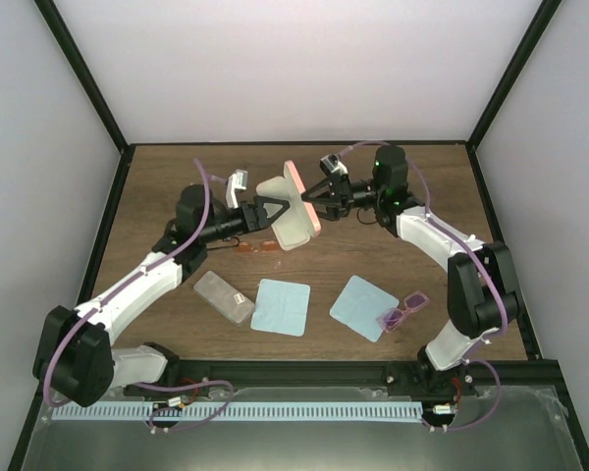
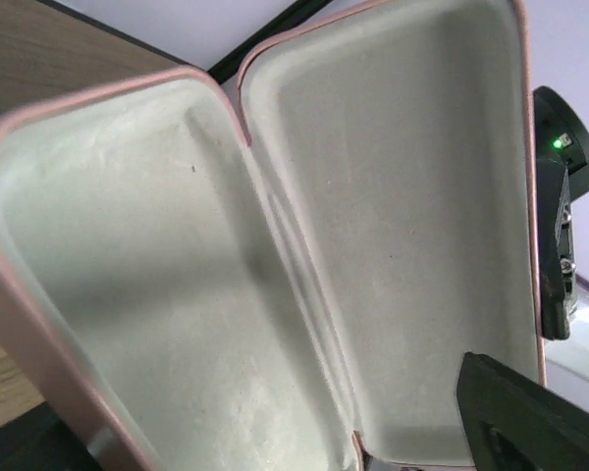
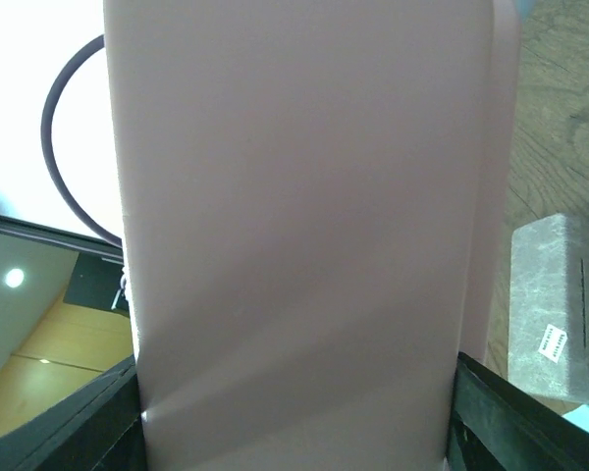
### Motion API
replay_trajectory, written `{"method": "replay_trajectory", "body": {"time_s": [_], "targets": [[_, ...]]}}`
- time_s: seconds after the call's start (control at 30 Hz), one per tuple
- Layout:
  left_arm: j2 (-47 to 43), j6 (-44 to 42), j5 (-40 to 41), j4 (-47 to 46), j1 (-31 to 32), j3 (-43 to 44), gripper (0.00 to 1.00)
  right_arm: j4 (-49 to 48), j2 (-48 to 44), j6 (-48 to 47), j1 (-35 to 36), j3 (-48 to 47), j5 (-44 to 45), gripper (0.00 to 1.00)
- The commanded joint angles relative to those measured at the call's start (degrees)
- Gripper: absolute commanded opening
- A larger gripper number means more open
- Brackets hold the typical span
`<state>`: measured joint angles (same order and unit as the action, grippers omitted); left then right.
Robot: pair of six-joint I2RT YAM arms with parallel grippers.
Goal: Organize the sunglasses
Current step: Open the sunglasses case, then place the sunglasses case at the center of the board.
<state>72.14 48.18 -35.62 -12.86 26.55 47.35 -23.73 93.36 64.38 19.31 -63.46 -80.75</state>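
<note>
The orange sunglasses (image 1: 256, 247) lie on the table just beside the raised pink case (image 1: 293, 218), which the right gripper (image 1: 315, 204) clasps, the left gripper (image 1: 271, 209) spread loose at it.

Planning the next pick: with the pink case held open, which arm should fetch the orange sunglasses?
Left, probably: the left gripper is open and close to the orange sunglasses, while the right gripper is clamped on the pink case.
</note>
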Motion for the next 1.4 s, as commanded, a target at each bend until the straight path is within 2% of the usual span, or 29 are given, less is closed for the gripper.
{"method": "replay_trajectory", "body": {"time_s": [0.0, 0.1, 0.27, 0.4, 0.47, 0.53, 0.67, 0.8, 0.93, 1.07, 1.2, 1.37], "targets": [[-0.16, 1.09, -1.74, -6.2, -0.27, -0.98, 0.84, -3.86, 0.13, 2.6, -0.49, -5.19, -2.12, 0.62], [-0.39, 1.43, -0.78, -7.82, -0.27, -1.26, 0.72, -3.9, 0.44, 3.47, -0.5, -7.06, -2.31, 0.62], [-2.38, 2.25, -0.05, -11.13, -0.35, -2.47, 0.65, -3.84, 0.68, 4.42, -0.46, -7.95, -2.32, 0.62], [-4.29, 1.95, 1.21, -10.57, -0.58, -3.43, 0.38, -3.61, 0.28, 4.27, -0.45, -7.65, -2.18, 0.62], [-4.69, 1.76, 1.25, -9.49, -0.82, -3.75, 0.19, -2.99, 0.15, 3.74, -0.5, -7.6, -1.99, 0.62], [-5.08, 1.15, 1.09, -8.19, -1.05, -3.64, 0.1, -1.6, 0.23, 2.6, -0.5, -7.72, -1.72, 0.62], [-4.8, -1.51, 2.07, -1.62, -1.23, -0.67, 0.09, 3.2, 0.7, -0.9, -0.46, -8.49, -1.21, 0.65], [-1.65, -6.26, 2.09, 8.3, -1.23, 7.11, 0.06, 15.42, 2.1, -10.2, -0.48, -12.09, 0.18, 0.87], [2.25, -10.41, 4.09, 19.1, -1.24, 15.6, 0.07, 27.59, 3.9, -18.03, -0.48, -16.61, 2.7, 0.98], [5.27, -11.21, 3.32, 23.68, -1.24, 19.07, 0.1, 35.97, 4.29, -22.6, -0.49, -17.93, 10.38, 1.0], [6.98, -10.22, 4.48, 25.56, -1.29, 18.87, 0.1, 44.99, 3.98, -24.51, -0.73, -16.95, 25.06, 1.0], [9.34, -8.51, 4.94, 25.94, -1.23, 18.23, 0.14, 45.68, 2.88, -21.09, -3.09, -9.27, 34.1, 1.0]]}}
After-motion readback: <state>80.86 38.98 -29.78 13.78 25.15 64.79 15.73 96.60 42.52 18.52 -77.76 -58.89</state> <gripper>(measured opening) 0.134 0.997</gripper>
